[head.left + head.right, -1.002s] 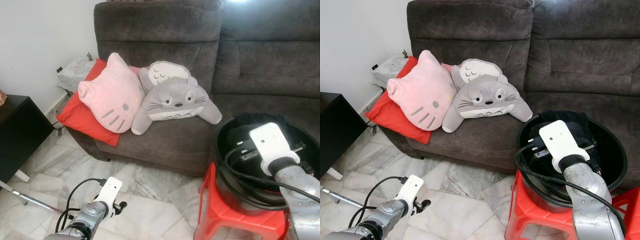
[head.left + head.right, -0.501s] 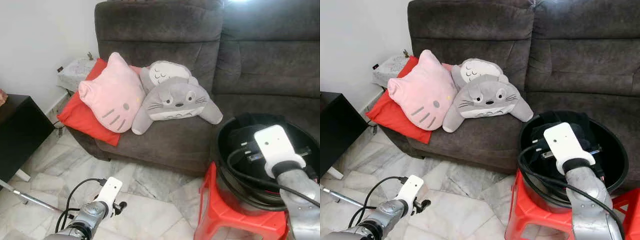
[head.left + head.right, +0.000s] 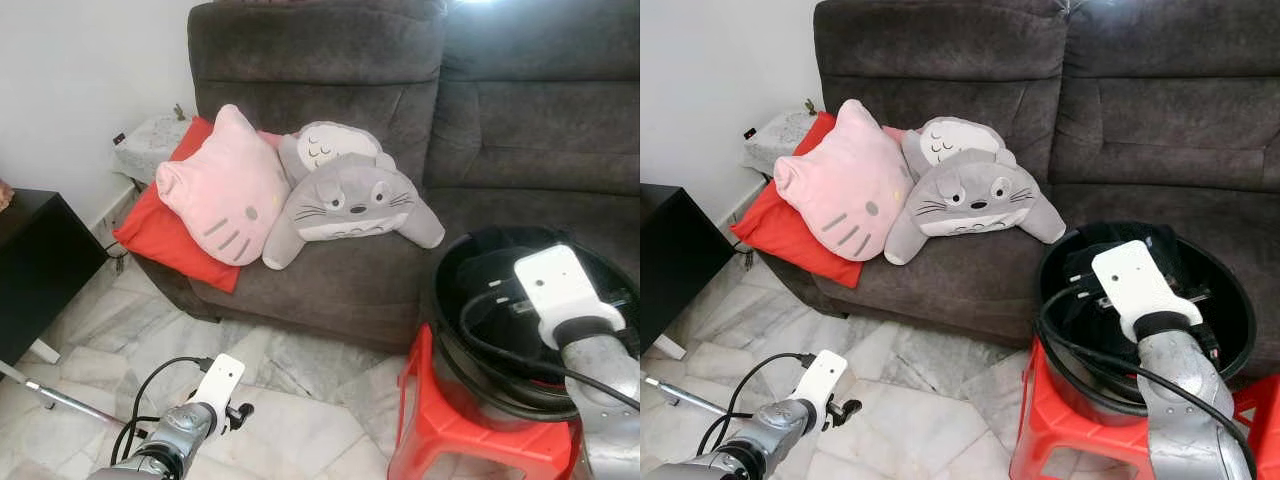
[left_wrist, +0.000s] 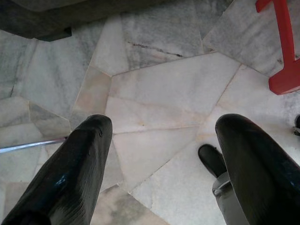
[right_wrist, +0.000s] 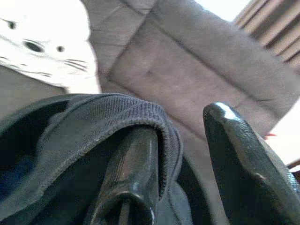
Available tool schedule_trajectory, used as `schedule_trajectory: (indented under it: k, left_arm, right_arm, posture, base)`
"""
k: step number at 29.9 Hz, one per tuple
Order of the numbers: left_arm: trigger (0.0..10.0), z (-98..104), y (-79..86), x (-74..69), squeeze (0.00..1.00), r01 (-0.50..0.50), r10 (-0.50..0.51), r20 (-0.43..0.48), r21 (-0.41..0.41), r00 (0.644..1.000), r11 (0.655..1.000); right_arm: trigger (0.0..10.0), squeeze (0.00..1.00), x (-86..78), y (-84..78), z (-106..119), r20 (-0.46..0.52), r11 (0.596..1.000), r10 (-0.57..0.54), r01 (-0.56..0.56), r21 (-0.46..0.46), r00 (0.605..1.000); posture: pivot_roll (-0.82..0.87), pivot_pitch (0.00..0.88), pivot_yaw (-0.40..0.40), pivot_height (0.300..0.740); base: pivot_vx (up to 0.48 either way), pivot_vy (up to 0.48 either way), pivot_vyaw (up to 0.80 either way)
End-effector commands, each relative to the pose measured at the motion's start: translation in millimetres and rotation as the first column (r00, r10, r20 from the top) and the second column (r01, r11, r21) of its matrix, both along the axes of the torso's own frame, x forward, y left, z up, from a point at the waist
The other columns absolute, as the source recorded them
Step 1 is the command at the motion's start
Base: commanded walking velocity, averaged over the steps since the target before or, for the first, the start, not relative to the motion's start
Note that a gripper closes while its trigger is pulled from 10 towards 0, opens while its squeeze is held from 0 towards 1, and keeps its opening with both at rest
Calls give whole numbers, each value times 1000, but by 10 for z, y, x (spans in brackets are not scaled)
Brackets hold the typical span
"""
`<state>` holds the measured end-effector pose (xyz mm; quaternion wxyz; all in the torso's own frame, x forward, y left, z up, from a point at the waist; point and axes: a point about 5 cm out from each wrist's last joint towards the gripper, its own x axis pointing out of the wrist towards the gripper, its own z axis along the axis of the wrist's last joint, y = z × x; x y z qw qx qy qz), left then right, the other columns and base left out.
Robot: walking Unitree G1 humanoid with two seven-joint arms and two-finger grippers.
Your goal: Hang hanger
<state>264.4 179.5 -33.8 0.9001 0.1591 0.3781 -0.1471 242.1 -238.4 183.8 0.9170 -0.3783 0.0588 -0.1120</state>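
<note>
- Your right gripper [image 5: 187, 159] is down inside the black basket [image 3: 1230, 300] that sits on the red stool [image 3: 1060, 430], in front of the dark grey sofa [image 3: 330, 60].
- In the right wrist view its jaws stand apart: one black finger [image 5: 131, 178] lies under a fold of dark knit cloth [image 5: 84, 126], the other is clear of it — nothing is pinched between them.
- No hanger can be made out in the basket; under the wrist it looks like dark laundry, but the view there is poor.
- Your left gripper [image 4: 159, 159] hangs low over the marble floor [image 4: 164, 89], fingers spread wide and holding nothing.
- On the sofa seat, a pink cat-face cushion [image 3: 222, 190] leans on a red cushion [image 3: 160, 225], with a grey Totoro plush [image 3: 350, 205] just beside it.
- A black side table [image 3: 30, 270] stands to your left by the wall.
</note>
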Motion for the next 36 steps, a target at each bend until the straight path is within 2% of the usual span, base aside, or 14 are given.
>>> schedule_trajectory:
  k: [1,5,8,10,15,21,29,33,36]
  left_arm:
    - [10000,-2,55,-8,0,4,-3,-16,21,1000,1000]
    - [10000,-2,53,-8,0,5,-5,-18,21,1000,1000]
    - [10000,-2,52,-7,0,4,-3,-17,20,1000,1000]
    - [10000,-2,52,-8,0,4,-4,-18,20,1000,1000]
    - [10000,-3,51,-8,0,7,-6,-20,20,1000,1000]
    - [10000,-3,50,-9,0,9,-8,-22,20,1000,1000]
    - [10000,-3,50,-9,0,9,-8,-22,20,1000,1000]
    - [10000,-2,60,-10,0,15,-15,-24,25,1000,1000]
    - [10000,-2,61,-9,0,19,-19,-25,27,1000,999]
  right_arm:
    - [10000,0,-5,34,90,36,999,19,-18,-36,999]
    - [10000,0,-1,154,2,-55,991,131,-133,-35,990]
    - [10000,0,27,132,81,-36,986,135,-138,-98,990]
    - [10000,0,35,121,79,-80,976,159,-169,-139,984]
    - [10000,0,-5,137,-26,-207,965,211,-237,-110,955]
    - [10000,0,-139,198,-65,-258,955,255,-284,-83,932]
    - [10000,0,-149,203,-69,-263,954,258,-288,-79,930]
    - [10000,0,-467,199,-134,-255,979,190,-202,-23,948]
    - [10000,0,-521,228,-187,-283,981,187,-195,0,941]
  posture:
    - [-296,0,133,740]
    - [-294,0,132,740]
    - [-294,0,132,740]
    - [-294,0,132,740]
    - [-294,0,132,740]
    - [-294,0,132,740]
    - [-294,0,132,740]
    - [-313,0,135,740]
    - [-314,0,134,740]
  base:
    - [0,0,0]
    - [0,0,0]
    - [0,0,0]
    - [0,0,0]
    - [0,0,0]
    - [0,0,0]
    - [0,0,0]
    - [0,0,0]
    - [0,0,0]
